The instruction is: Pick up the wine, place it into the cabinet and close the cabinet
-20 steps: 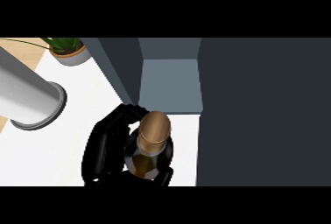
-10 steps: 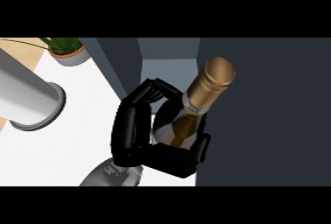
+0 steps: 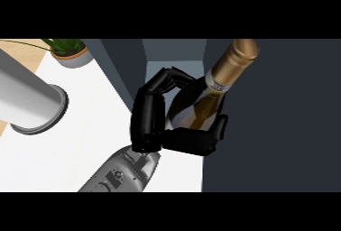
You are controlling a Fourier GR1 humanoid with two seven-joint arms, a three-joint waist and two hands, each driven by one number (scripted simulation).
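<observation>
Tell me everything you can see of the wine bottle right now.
The wine bottle has a gold foil neck and top, a white band below the foil and a gold-and-white label. It tilts, top toward the view's upper right, against the dark cabinet. A black hand curls round its lower body, hiding the base.

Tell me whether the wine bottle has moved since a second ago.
Yes. The wine bottle, held in the left hand, has gone up and right in the view, away from the potted plant and toward the cabinet opening.
</observation>
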